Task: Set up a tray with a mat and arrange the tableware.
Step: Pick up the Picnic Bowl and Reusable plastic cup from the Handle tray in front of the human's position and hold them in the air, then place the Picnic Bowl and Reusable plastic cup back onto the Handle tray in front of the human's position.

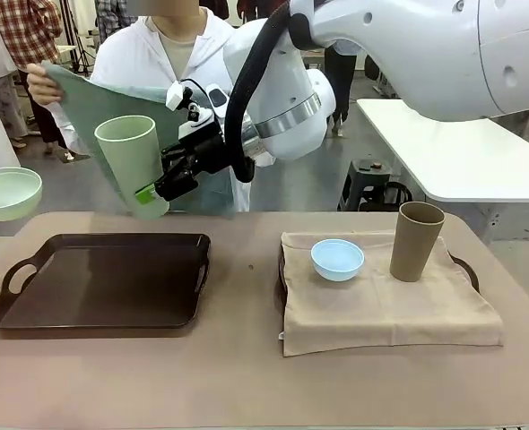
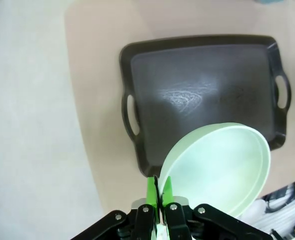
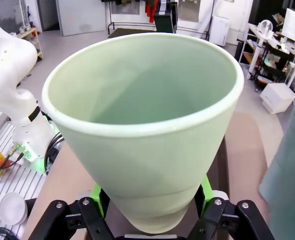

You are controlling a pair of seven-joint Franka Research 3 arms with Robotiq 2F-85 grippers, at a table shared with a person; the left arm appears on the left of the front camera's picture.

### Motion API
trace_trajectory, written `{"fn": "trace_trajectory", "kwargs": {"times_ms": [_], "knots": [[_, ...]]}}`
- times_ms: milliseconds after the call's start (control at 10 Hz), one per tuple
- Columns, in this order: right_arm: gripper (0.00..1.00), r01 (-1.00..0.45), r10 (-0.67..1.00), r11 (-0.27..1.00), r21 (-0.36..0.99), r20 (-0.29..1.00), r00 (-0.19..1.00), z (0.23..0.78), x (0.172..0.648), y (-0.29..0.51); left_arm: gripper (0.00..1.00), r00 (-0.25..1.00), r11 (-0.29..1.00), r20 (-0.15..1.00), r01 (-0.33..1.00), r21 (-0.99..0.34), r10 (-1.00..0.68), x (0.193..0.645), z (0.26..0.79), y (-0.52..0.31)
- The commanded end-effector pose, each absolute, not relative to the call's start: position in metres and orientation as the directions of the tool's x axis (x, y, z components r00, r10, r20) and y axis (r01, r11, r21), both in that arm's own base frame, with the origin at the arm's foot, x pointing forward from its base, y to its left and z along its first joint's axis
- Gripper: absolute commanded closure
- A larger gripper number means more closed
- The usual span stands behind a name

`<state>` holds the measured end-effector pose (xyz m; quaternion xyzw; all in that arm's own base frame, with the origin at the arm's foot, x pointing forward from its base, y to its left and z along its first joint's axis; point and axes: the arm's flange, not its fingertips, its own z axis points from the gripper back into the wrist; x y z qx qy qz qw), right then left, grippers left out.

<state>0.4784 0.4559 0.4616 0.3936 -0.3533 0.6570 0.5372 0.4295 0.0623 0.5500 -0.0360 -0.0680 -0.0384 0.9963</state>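
My right gripper is clamped on the lower end of the tall pale green handleless tumbler. I've got the tumbler in the air, slightly tilted with its mouth up, beyond the far edge of the empty dark brown tray with cut-out handles.

My left gripper is pinched tight on the rim of the small pale green matte bowl, lifted clear at the left end of the tan table.

Across from me, the person's hand holds up a grey-green fabric mat.

To the right, a beige cloth lies over a second tray. On it sit the small light blue bowl and the upright tan-brown tumbler, near each other but apart.
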Motion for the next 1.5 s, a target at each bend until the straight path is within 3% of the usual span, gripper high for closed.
{"fn": "trace_trajectory", "kwargs": {"times_ms": [0,1400], "knots": [[1.00,-0.982,0.421,-0.183,-0.047,0.899,-0.122,0.4611,0.4814,0.4597,1.00,0.986,0.995,0.153,0.079,-0.060,-0.069,0.4354,0.5442,0.0618],[1.00,-0.982,0.421,-0.183,-0.047,0.899,-0.122,0.4611,0.4814,0.4597,1.00,0.986,0.995,0.153,0.079,-0.060,-0.069,0.4354,0.5442,0.0618]]}}
